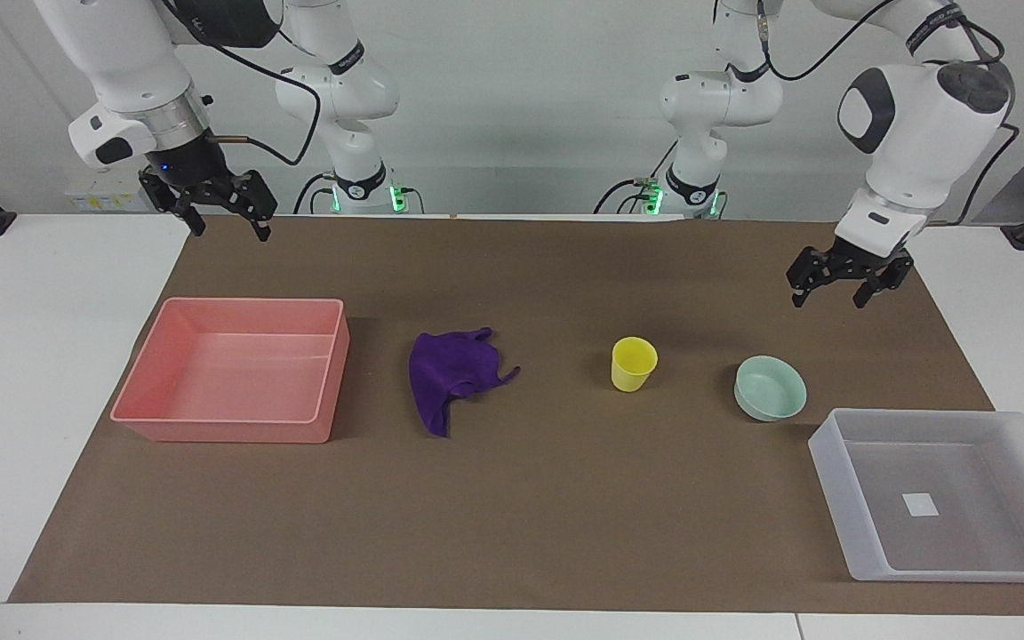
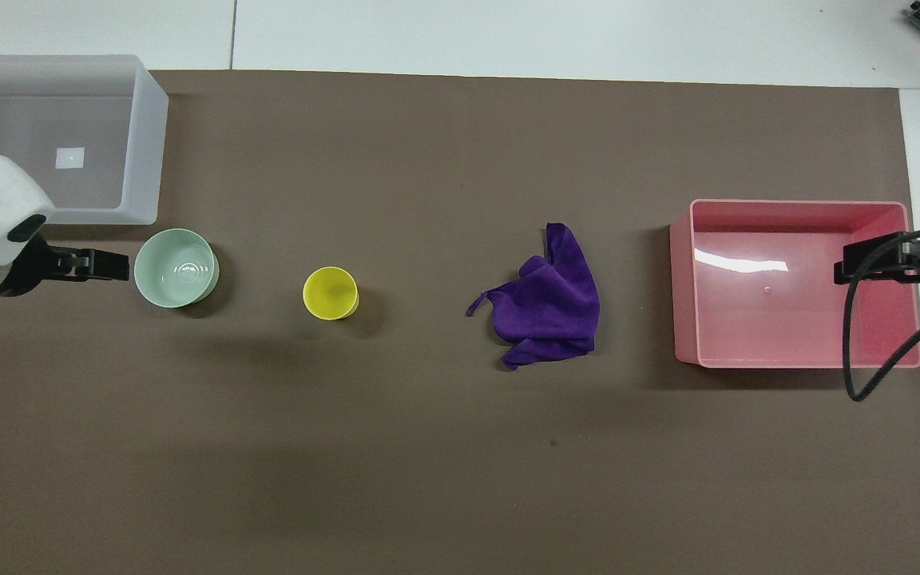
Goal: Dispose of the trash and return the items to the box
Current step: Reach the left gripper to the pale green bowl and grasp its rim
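The purple rag, the trash [image 1: 454, 378] [image 2: 548, 299], lies crumpled mid-mat. A yellow cup [image 1: 633, 363] [image 2: 331, 293] stands upright beside it, toward the left arm's end. Further that way sits the mint-green bowl [image 1: 770, 388] [image 2: 176, 267]. The translucent box [image 1: 832, 484] [image 2: 148, 144] holds only a white label. It stands farther from the robots than the bowl, at the left arm's end. My left gripper [image 1: 828, 300] [image 2: 105, 265] hangs open over the mat, still well above the bowl's height and touching nothing. My right gripper [image 1: 229, 229] [image 2: 891, 259] waits open, high up by the pink bin.
A pink rectangular bin [image 1: 236, 431] [image 2: 684, 279] with nothing in it stands at the right arm's end, beside the rag. A brown mat [image 1: 565, 516] covers most of the white table. A black cable [image 2: 855, 351] loops from the right arm over the bin's corner.
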Robot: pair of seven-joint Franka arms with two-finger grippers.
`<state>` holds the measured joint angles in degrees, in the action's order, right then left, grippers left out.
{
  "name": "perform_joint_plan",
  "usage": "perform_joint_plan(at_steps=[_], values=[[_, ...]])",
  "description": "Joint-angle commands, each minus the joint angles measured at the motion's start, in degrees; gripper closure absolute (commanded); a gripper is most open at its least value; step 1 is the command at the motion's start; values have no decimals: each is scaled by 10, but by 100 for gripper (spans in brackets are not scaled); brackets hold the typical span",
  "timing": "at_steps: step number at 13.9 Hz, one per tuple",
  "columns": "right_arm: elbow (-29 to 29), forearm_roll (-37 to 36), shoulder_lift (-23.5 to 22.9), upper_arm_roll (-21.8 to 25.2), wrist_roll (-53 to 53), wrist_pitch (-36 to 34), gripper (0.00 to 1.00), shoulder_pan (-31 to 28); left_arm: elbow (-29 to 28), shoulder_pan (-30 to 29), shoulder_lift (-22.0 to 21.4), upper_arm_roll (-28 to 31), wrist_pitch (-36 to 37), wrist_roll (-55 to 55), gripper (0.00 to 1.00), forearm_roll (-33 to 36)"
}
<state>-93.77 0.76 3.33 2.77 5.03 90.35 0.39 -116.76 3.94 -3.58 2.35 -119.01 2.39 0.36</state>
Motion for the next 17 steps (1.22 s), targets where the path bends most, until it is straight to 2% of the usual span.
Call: perform_joint_plan(at_steps=[1,6,9,11,12,13,14,15,17], values=[[-8,10,8,-3,-11,3,0,-7,-76,-15,1,1,-103,-9,0,10],[-8,9,8,-2,-11,3,0,-7,-87,-29,77,1,-235,-25,0,10],[-8,9,8,-3,-11,3,0,-7,-87,-27,120,1,-285,-46,0,10],[-8,9,8,-3,-11,3,0,-7,-101,-25,125,0,-290,-63,0,10],[-8,9,8,-3,-10,3,0,-7,-109,-23,122,0,-289,-70,17,10],[-8,9,8,-3,-11,3,0,-7,-119,-21,119,-1,-289,-74,45,10],[-8,9,8,-3,-11,3,0,-7,-123,-18,118,-1,-287,-76,77,10],[-8,9,8,-2,-11,3,0,-7,-123,-18,117,-1,-283,-81,100,10],[-8,9,8,-3,-11,3,0,-7,-121,-18,114,-2,-267,-81,100,10]])
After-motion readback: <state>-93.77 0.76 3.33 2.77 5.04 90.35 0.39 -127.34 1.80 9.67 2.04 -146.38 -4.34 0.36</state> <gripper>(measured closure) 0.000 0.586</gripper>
